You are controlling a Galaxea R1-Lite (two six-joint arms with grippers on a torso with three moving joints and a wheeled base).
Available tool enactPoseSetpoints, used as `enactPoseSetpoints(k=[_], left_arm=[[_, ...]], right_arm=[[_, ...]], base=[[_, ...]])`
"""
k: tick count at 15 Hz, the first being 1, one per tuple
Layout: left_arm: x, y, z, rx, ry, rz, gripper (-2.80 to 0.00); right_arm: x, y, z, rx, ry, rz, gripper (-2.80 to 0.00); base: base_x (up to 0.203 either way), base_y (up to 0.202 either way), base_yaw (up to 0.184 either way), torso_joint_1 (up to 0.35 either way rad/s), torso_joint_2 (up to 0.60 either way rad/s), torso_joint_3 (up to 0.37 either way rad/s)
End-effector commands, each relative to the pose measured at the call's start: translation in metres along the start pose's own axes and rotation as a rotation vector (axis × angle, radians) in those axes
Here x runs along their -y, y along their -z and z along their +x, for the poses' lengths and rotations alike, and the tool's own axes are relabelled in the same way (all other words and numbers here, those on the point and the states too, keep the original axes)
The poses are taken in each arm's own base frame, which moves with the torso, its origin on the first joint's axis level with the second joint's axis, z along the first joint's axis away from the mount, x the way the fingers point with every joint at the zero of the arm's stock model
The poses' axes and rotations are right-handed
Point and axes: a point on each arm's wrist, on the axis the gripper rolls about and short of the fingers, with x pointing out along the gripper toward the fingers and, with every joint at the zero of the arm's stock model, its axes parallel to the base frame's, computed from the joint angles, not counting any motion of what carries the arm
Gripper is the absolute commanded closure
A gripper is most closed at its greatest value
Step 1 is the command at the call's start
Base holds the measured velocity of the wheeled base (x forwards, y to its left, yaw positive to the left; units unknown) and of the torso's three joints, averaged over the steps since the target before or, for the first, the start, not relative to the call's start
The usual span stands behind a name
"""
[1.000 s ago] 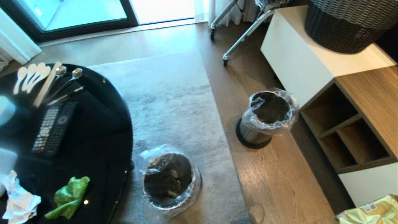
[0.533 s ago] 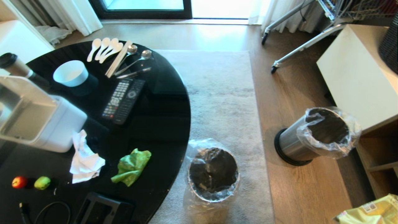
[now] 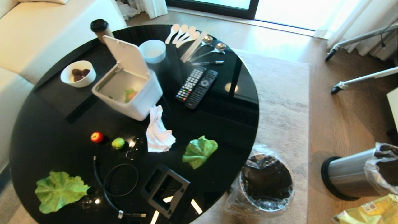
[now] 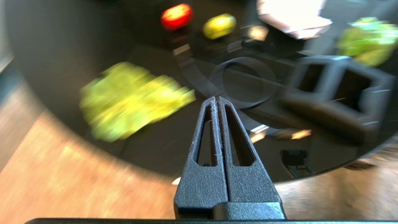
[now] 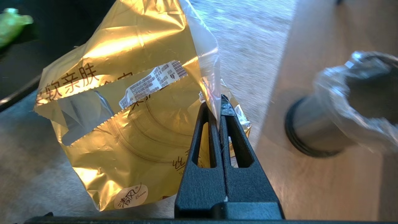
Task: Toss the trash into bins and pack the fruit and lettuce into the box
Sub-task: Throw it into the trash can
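Right claw [image 5: 220,104] pinched shut on the edge of the crinkled gold tissue-pack wrapper [image 5: 124,118]; the foil hung off its tips, glossy and creased, with a torn clear window and a printed label strip. In the head view only one corner of the wrapper [image 3: 370,213] showed, cut off at the frame's lower right edge; the claw itself was out of that frame.

Beyond the wrapper and to one side stood a brushed-steel bin [image 5: 335,121] on the wood floor, blurred, its liner bag a pale crinkled haze. The same bin [image 3: 351,174] was cropped at the head view's right edge. The second bin [image 3: 267,183] stood against the desk's rim, dark inside, contents hard to make out.

Left claw [image 4: 217,101] closed flat, tips together, holding nothing, hanging over the desk [image 3: 62,102] edge. Ahead of it, all smeared: a ruffled lettuce leaf [image 4: 130,99], red apple [image 4: 176,16], green apple [image 4: 219,25], white crumpled tissue [image 4: 292,15], second lettuce leaf [image 4: 367,39].

White box [image 3: 130,90] sat further across the round glossy black desk, lid propped up; something green and orange lay inside, indistinct.
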Motion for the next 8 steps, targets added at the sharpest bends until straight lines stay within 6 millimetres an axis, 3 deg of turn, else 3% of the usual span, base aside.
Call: enactPoseSetpoints(k=[1,5,8], left_arm=[[0.0,-0.0001,0.0,0.001,0.0,-0.001,0.0],[0.0,-0.0001,0.0,0.001,0.0,-0.001,0.0],[0.0,-0.0001,0.0,0.001,-0.001,-0.001,0.0]], right_arm=[[0.0,0.0,0.0001,-0.002,-0.001,-0.001,0.0],[0.0,0.0,0.0001,-0.002,-0.001,0.001,0.0],[0.0,0.0,0.0001,-0.002,-0.001,0.005,0.0]], base=[[0.001,-0.011,0.172,0.007,0.0,0.0],[0.0,-0.006,0.137,0.002,0.0,0.006],[0.0,0.0,0.0,0.0,0.0,0.0]])
